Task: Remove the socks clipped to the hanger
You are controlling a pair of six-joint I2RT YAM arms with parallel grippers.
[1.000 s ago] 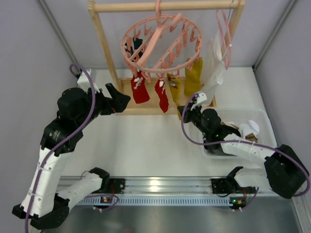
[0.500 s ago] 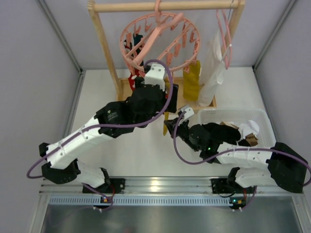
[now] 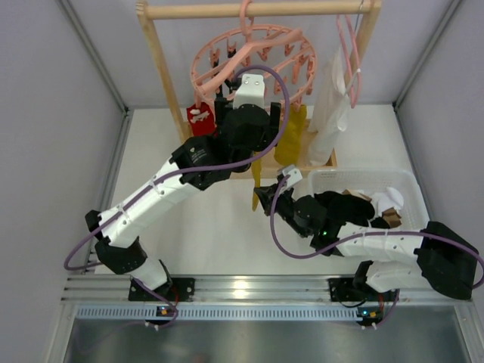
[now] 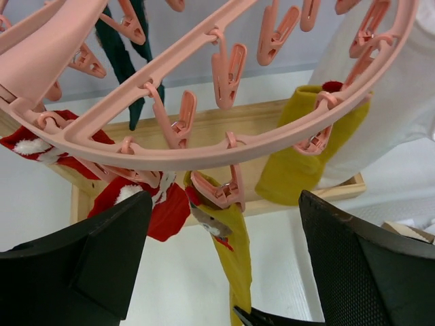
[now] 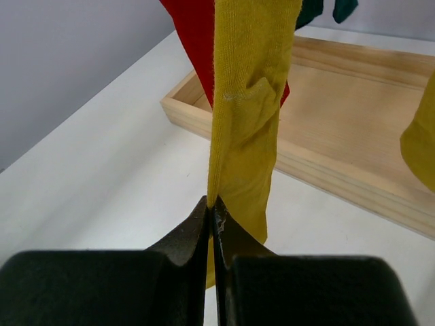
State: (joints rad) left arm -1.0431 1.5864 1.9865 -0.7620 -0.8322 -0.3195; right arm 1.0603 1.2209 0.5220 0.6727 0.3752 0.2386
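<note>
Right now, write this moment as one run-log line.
left hand: open, near round pink plastic hoop hanger | right hand: shut on clipped mustard-yellow fabric sock

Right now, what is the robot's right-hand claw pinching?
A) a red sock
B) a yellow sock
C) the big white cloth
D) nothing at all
B: in the right wrist view, the right gripper is closed tight on the lower edge of the hanging mustard-yellow sock.

A robotics lab cell: plain grey partition walls (image 3: 53, 98) enclose a white tabletop (image 3: 204, 234) edged by an aluminium mounting rail (image 3: 249, 288).
</note>
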